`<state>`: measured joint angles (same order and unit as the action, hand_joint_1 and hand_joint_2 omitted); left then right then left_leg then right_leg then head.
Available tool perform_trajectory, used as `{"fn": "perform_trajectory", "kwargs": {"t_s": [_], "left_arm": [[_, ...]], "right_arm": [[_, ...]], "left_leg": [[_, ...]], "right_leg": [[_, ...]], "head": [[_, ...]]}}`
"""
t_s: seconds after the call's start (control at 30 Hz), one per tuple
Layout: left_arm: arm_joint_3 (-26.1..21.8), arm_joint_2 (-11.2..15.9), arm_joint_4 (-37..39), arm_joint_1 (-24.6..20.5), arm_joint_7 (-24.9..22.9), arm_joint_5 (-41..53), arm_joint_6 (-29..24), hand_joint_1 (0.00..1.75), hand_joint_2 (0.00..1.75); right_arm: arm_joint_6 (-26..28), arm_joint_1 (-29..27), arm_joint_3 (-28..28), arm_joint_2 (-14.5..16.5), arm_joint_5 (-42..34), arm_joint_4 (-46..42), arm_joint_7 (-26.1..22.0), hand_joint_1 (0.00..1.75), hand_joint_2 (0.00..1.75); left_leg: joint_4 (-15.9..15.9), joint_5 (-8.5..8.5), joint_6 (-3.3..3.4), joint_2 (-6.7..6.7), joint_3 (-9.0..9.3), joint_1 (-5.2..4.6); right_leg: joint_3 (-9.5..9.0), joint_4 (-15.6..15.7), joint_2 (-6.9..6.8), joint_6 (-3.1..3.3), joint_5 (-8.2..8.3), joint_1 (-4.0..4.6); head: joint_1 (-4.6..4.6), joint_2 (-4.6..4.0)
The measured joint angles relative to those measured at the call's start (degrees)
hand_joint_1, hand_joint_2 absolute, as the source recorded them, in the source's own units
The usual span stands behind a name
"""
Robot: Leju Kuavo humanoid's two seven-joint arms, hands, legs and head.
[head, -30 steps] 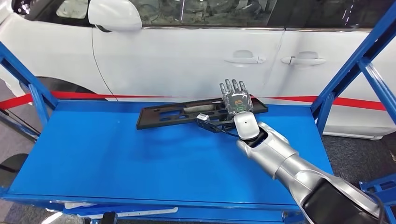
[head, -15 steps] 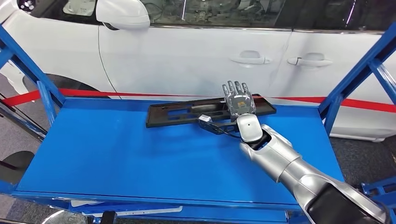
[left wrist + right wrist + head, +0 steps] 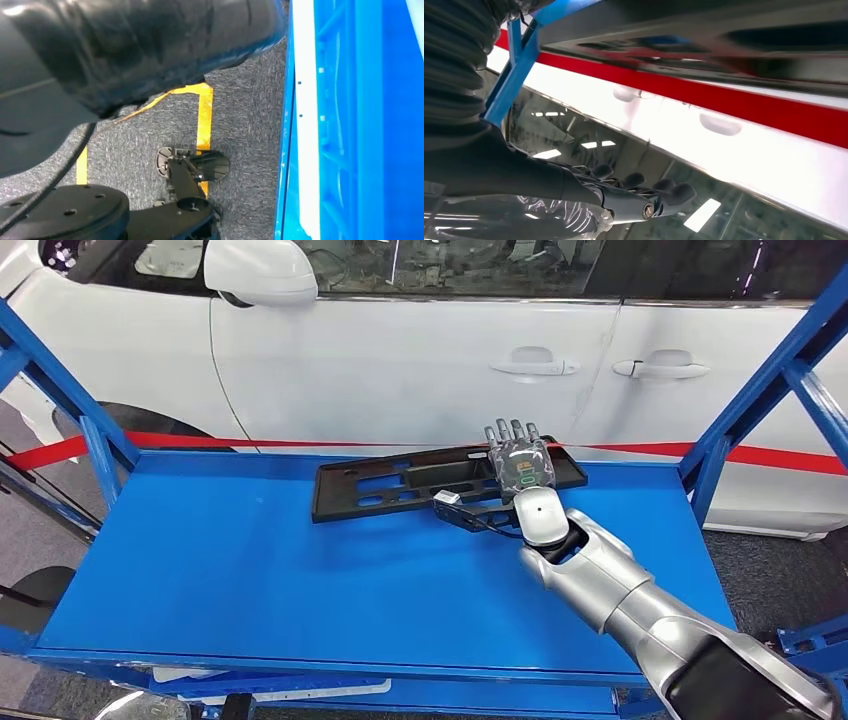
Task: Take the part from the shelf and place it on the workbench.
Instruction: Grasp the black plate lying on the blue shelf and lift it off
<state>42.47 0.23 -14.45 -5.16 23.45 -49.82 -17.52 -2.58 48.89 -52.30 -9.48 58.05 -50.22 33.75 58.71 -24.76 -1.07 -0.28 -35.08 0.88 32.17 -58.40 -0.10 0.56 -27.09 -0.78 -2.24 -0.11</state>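
A long flat black part point(image 3: 400, 480) with several cut-outs lies across the back of the blue shelf point(image 3: 250, 570). My right hand point(image 3: 520, 460) lies over the part's right end, with the fingers stretched out straight toward the car and nothing gripped. In the right wrist view the straight dark fingers point(image 3: 644, 195) stand apart from the black part point(image 3: 724, 30), with a gap between them.
A white car point(image 3: 400, 360) stands close behind the shelf, with a red tape strung between them. Blue frame posts rise at the shelf's left point(image 3: 100, 450) and right point(image 3: 740, 420). The left wrist view looks down at grey carpet with yellow tape point(image 3: 204, 115) beside a blue frame edge point(image 3: 350, 125).
The whole picture has shifted a little, so the camera moved. My right hand stays over the part's right end, fingers still straight. The part has not left the shelf.
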Motion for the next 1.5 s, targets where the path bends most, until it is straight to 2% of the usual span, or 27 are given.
{"fn": "perform_trajectory", "kwargs": {"t_s": [0.07,0.13,0.17,0.23,0.27,0.3,0.33,0.37,0.43,0.5,0.57,0.63,0.7,0.77,0.8,0.83,0.9,0.97,1.0,1.1,1.17,1.23,1.27,1.3,1.33,1.43,1.5], "left_arm": [[0.0,0.0,0.0,0.0,0.0,-0.1,0.1,0.0,0.0],[0.0,0.0,0.0,0.0,0.1,-0.2,0.2,0.0,0.0],[0.0,0.0,0.0,0.0,0.1,-0.3,0.3,0.0,0.0],[0.0,0.1,0.0,0.0,0.2,-0.5,0.6,0.0,0.0],[0.0,0.1,0.0,0.0,0.3,-0.5,0.8,0.0,0.0],[0.0,0.1,0.0,0.0,0.4,-0.6,1.0,0.0,0.0],[0.0,0.1,0.0,0.0,0.6,-0.7,1.3,0.0,0.0],[0.0,0.1,0.0,0.0,0.8,-0.7,1.6,0.0,0.0],[0.0,0.1,0.0,0.0,1.1,-0.7,2.2,0.0,0.0],[0.0,0.1,0.0,0.0,1.4,-0.9,2.9,0.0,0.0],[0.0,0.1,0.0,0.0,1.6,-1.2,3.6,0.0,0.0],[0.0,0.3,0.0,0.1,1.9,-1.4,4.2,0.0,0.0],[0.0,0.4,0.0,0.1,2.2,-1.5,4.8,0.0,0.0],[0.1,0.4,0.0,0.1,2.7,-1.6,5.6,0.0,0.0],[0.1,0.4,0.0,0.1,3.1,-1.7,6.1,0.0,0.0],[0.1,0.4,0.0,0.1,3.6,-1.7,6.7,0.0,0.0],[0.1,0.5,0.0,0.1,4.8,-1.7,7.9,0.0,0.0],[0.1,0.6,0.0,0.0,6.5,-1.5,8.6,0.0,0.0],[0.1,0.7,0.0,0.0,7.4,-1.3,8.8,0.0,0.0],[0.3,0.7,0.0,0.1,9.9,-0.9,9.1,0.0,0.0],[0.5,0.7,0.0,0.1,10.9,-0.7,9.4,0.0,0.87],[0.5,0.7,0.0,0.0,11.1,-0.7,10.1,0.0,1.75],[0.5,0.7,0.0,0.0,11.1,-0.7,10.4,0.0,1.75],[0.5,0.8,0.0,0.0,11.0,-0.7,10.7,0.0,1.75],[0.5,0.8,0.0,0.0,11.0,-0.7,10.9,0.0,1.75],[0.7,0.8,0.0,0.0,10.9,-0.7,11.3,0.0,1.75],[0.8,0.8,0.0,0.0,10.9,-0.7,11.4,0.0,1.75]], "right_arm": [[-1.8,0.0,0.0,0.0,-0.7,0.0,0.0,0.0,1.75],[-3.3,0.1,0.0,0.0,-1.4,0.0,0.1,0.0,1.75],[-3.9,0.1,0.0,0.0,-1.7,0.0,0.1,0.0,1.75],[-5.0,0.0,0.0,0.0,-2.2,0.0,0.2,0.0,1.75],[-5.5,-0.1,0.0,0.0,-2.5,0.1,0.2,0.0,1.75],[-5.9,-0.4,0.0,0.0,-2.7,0.1,0.2,0.0,1.75],[-6.2,-0.5,0.0,0.0,-2.8,0.2,0.2,0.0,1.75],[-6.4,-0.6,0.0,0.0,-2.8,0.2,0.2,0.0,1.75],[-6.5,-0.4,0.0,0.1,-2.9,0.3,0.2,0.0,1.75],[-6.5,-0.3,0.0,0.2,-3.0,0.4,0.1,0.0,1.75],[-6.5,-0.3,0.0,0.3,-3.3,0.5,0.1,0.0,1.75],[-6.5,-0.3,0.0,0.4,-3.6,0.6,0.0,0.8,1.75],[-6.6,-0.1,0.0,0.5,-3.8,0.7,-0.1,1.67,1.75],[-6.7,-0.2,0.0,0.7,-4.2,0.9,-0.2,1.75,1.75],[-6.8,-0.3,0.0,0.8,-4.5,1.0,-0.3,1.75,1.75],[-6.8,-0.4,0.0,0.8,-4.8,1.2,-0.3,1.75,1.75],[-6.8,-0.3,0.0,0.9,-5.1,1.4,-0.4,1.75,1.75],[-6.7,-0.1,0.0,0.9,-5.5,1.5,-0.6,1.75,1.75],[-6.6,0.0,0.0,0.9,-5.7,1.5,-0.7,1.75,1.75],[-6.4,0.1,0.0,0.8,-6.0,1.6,-0.9,1.75,1.75],[-6.0,0.2,0.0,0.7,-6.0,1.6,-1.1,1.75,1.75],[-5.7,0.3,0.0,0.6,-6.0,1.8,-1.2,1.75,1.75],[-5.5,0.2,0.0,0.6,-6.0,1.9,-1.3,1.75,1.75],[-5.5,0.1,0.0,0.5,-6.0,2.0,-1.4,1.75,1.75],[-5.4,0.0,0.0,0.5,-6.0,2.1,-1.5,1.75,1.75],[-5.2,0.4,0.0,0.6,-6.0,2.2,-1.7,1.75,1.75],[-5.0,0.5,0.0,0.6,-6.0,2.2,-1.9,1.75,1.75]], "left_leg": [[-0.4,-0.3,0.92,-0.1,0.09,-0.17],[-0.8,-0.23,1.75,-0.09,0.21,0.02],[-1.0,-0.14,2.14,-0.08,0.29,0.12],[-1.1,-0.17,2.64,-0.04,0.27,0.01],[-1.1,-0.21,2.75,-0.04,0.27,-0.06],[-1.0,-0.26,2.82,-0.06,0.27,-0.12],[-0.8,-0.35,2.85,-0.13,0.28,-0.15],[-0.6,-0.47,2.83,-0.22,0.29,-0.15],[-0.1,-0.86,2.57,-0.39,0.17,-0.26],[0.2,-1.01,2.08,-0.45,-0.15,-0.4],[0.1,-0.87,1.51,-0.45,-0.31,-0.46],[1.1,-1.73,0.89,-0.37,-0.8,-0.43],[6.1,-4.58,0.33,-0.23,-3.13,-0.25],[13.0,-7.21,-0.02,-0.16,-6.47,-0.09],[14.7,-7.28,-0.08,-0.15,-7.42,-0.07],[14.2,-6.26,-0.07,-0.15,-7.33,-0.07],[7.7,-2.54,0.23,-0.13,-4.41,-0.09],[1.4,-0.53,0.72,-0.14,-1.35,-0.32],[0.1,-0.43,0.94,-0.15,-0.72,-0.45],[-0.6,-0.27,1.76,-0.14,-0.34,-0.39],[-1.1,0.0,2.49,-0.01,0.01,-0.09],[-1.2,0.01,2.82,0.09,0.09,-0.1],[-1.2,-0.02,2.88,0.09,0.1,-0.11],[-1.1,-0.06,2.89,0.07,0.12,-0.1],[-1.0,-0.15,2.88,0.02,0.14,-0.08],[-0.1,-0.73,2.29,-0.24,0.05,-0.05],[0.3,-0.99,1.7,-0.38,-0.22,-0.2]], "right_leg": [[0.06,0.0,0.01,-0.64,-0.05,0.1],[0.64,-1.2,0.01,-1.2,-1.05,0.05],[1.68,-3.4,0.01,-1.37,-2.35,0.03],[5.33,-10.8,0.02,-1.51,-5.73,-0.01],[7.19,-14.3,0.02,-1.56,-6.82,-0.02],[8.4,-16.4,0.02,-1.58,-6.96,-0.03],[8.53,-16.1,0.01,-1.53,-5.82,-0.03],[7.59,-13.6,0.01,-1.41,-3.77,-0.03],[4.46,-5.9,0.02,-0.99,0.07,0.1],[2.81,-1.9,0.06,-0.65,0.97,0.32],[2.63,-1.5,0.12,-0.34,0.92,0.33],[2.47,-0.9,0.08,0.19,1.26,0.05],[2.33,-0.6,0.03,0.72,1.5,-0.14],[2.36,-0.7,0.03,0.98,1.49,-0.04],[2.36,-0.7,0.02,1.0,1.46,0.0],[2.36,-0.7,0.03,1.01,1.44,0.03],[2.31,-0.8,0.06,0.89,1.34,0.04],[2.41,-0.9,0.12,0.54,1.24,0.21],[2.47,-0.9,0.14,0.31,1.22,0.28],[2.56,-1.1,0.18,-0.62,0.97,0.34],[3.89,-4.2,0.2,-1.15,-1.04,0.35],[7.14,-11.2,0.18,-1.36,-4.43,0.23],[8.75,-14.5,0.18,-1.42,-5.5,0.16],[9.72,-16.3,0.17,-1.48,-5.61,0.08],[9.67,-15.9,0.17,-1.52,-4.61,-0.01],[5.22,-5.8,0.16,-1.43,0.52,-0.19],[3.49,-2.1,0.21,-1.11,1.21,-0.05]], "head": [[0.03,0.0],[0.11,0.0],[0.17,0.0],[0.27,0.0],[0.27,0.0],[0.26,0.0],[0.27,0.0],[0.28,0.0],[0.3,0.0],[0.24,0.0],[0.19,0.0],[0.16,0.0],[-0.04,0.0],[-0.2,0.0],[-0.19,0.0],[-0.2,0.0],[-0.2,0.0],[-0.16,0.0],[-0.16,0.0],[-0.11,0.0],[0.09,0.0],[0.28,0.0],[0.28,0.0],[0.28,0.0],[0.29,0.0],[0.3,0.0],[0.27,0.0]]}}
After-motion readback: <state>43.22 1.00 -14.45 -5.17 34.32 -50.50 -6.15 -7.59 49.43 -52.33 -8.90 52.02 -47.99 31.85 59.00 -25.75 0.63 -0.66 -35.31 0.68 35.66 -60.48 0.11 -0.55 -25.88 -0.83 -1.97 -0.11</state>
